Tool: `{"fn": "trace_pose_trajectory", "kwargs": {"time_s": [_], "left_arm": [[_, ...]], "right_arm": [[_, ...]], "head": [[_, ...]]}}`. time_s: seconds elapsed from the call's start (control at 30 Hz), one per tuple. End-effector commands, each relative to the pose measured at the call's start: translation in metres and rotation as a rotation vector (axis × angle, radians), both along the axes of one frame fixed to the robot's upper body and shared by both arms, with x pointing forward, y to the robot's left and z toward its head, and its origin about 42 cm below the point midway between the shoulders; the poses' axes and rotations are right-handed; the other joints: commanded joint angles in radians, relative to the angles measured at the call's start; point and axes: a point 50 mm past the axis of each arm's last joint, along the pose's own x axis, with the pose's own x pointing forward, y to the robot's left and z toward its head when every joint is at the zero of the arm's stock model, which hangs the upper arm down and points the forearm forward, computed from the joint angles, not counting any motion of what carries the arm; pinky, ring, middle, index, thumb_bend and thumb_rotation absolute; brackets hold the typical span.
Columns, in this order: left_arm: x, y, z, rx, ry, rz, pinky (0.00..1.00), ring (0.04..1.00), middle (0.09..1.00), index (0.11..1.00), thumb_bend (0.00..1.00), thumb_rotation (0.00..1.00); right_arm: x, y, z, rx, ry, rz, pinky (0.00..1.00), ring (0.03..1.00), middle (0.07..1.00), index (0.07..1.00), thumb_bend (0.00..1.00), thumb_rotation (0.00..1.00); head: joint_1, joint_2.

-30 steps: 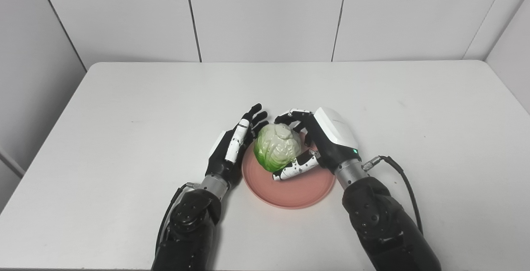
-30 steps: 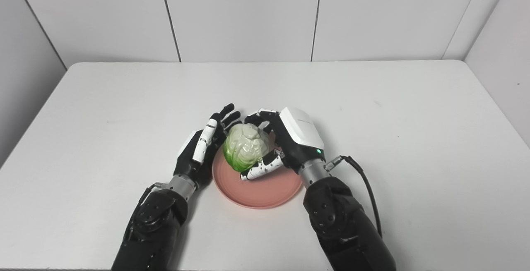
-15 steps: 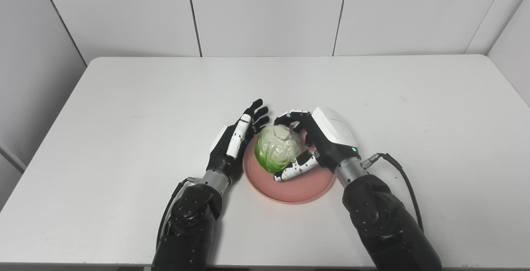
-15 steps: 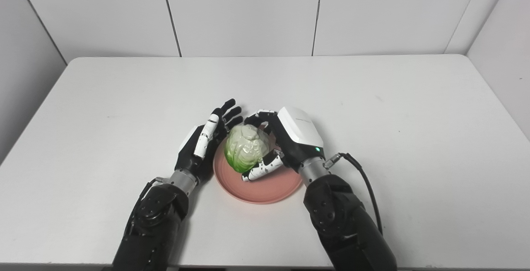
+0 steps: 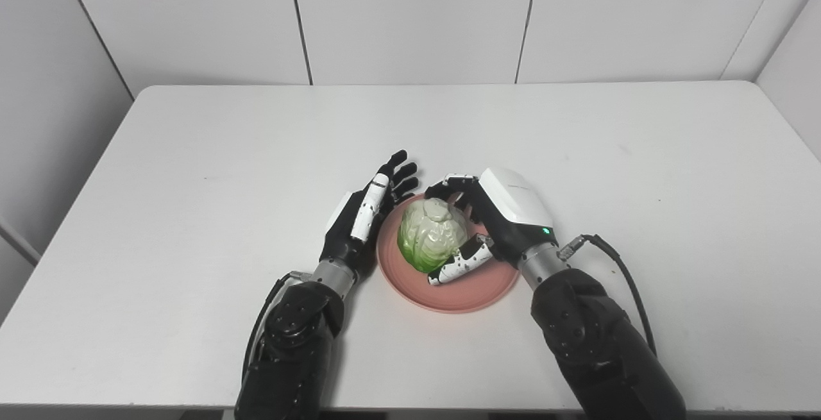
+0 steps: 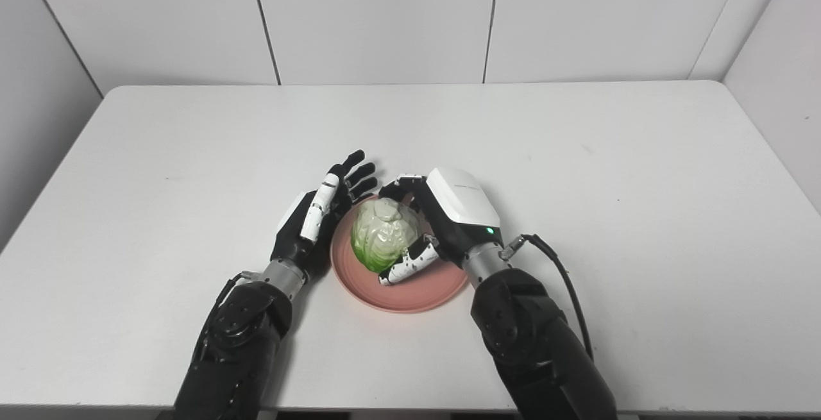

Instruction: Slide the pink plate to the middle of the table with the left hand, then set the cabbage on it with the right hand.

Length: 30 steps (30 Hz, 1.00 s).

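The cabbage (image 6: 383,243) sits on the pink plate (image 6: 410,295) near the table (image 6: 577,227) middle. R. hand (image 6: 442,221) is curled around it, fingers behind, thumb in front. L. hand (image 6: 317,221) stands w/ fingers spread, just beside the plate's left rim.

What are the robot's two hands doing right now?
Left hand: open, holding nothing, beside the round pink plate.
Right hand: shut on the pale green cabbage, over that plate.
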Motion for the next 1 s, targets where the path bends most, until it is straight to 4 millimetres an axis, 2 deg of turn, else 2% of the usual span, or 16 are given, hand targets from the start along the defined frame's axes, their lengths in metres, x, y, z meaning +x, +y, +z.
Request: {"fn": "trace_pose_trajectory", "kwargs": {"time_s": [0.0,0.1,0.33,0.63,0.7,0.87,0.97], "left_arm": [[-0.004,0.001,-0.013,0.018,0.089,-0.006,0.92,0.934,0.938,0.930,0.44,1.00],[-0.004,0.002,-0.013,0.020,0.087,-0.008,0.92,0.933,0.940,0.934,0.44,1.00],[-0.003,0.003,-0.012,0.023,0.088,-0.018,0.93,0.936,0.955,0.950,0.44,1.00],[-0.003,0.004,-0.012,0.018,0.088,-0.017,0.93,0.935,0.950,0.943,0.44,1.00],[-0.003,0.004,-0.013,0.019,0.088,-0.016,0.92,0.933,0.950,0.944,0.44,1.00],[-0.003,0.005,-0.013,0.010,0.084,-0.019,0.92,0.938,0.956,0.950,0.43,1.00],[-0.003,0.006,-0.013,0.007,0.084,-0.016,0.92,0.935,0.947,0.943,0.43,1.00]], "right_arm": [[0.002,0.002,0.020,-0.013,-0.073,0.020,0.54,0.648,0.698,0.672,0.77,0.12],[0.001,0.002,0.021,-0.045,-0.063,0.026,0.57,0.689,0.753,0.745,0.83,0.16],[-0.001,0.002,0.024,-0.096,-0.031,0.052,0.62,0.776,0.854,0.879,0.88,0.29],[-0.003,0.000,0.028,-0.115,-0.022,0.061,0.65,0.793,0.870,0.906,0.90,0.32],[-0.005,-0.001,0.031,-0.117,-0.024,0.069,0.68,0.803,0.876,0.913,0.91,0.34],[-0.008,-0.003,0.040,-0.130,-0.032,0.086,0.72,0.822,0.890,0.934,0.93,0.37],[-0.011,-0.004,0.049,-0.137,-0.048,0.096,0.74,0.844,0.910,0.967,0.97,0.42]], "head": [[0.000,0.001],[0.000,0.001],[-0.002,0.003],[-0.006,0.005],[-0.007,0.005],[-0.012,0.006],[-0.013,0.006]]}}
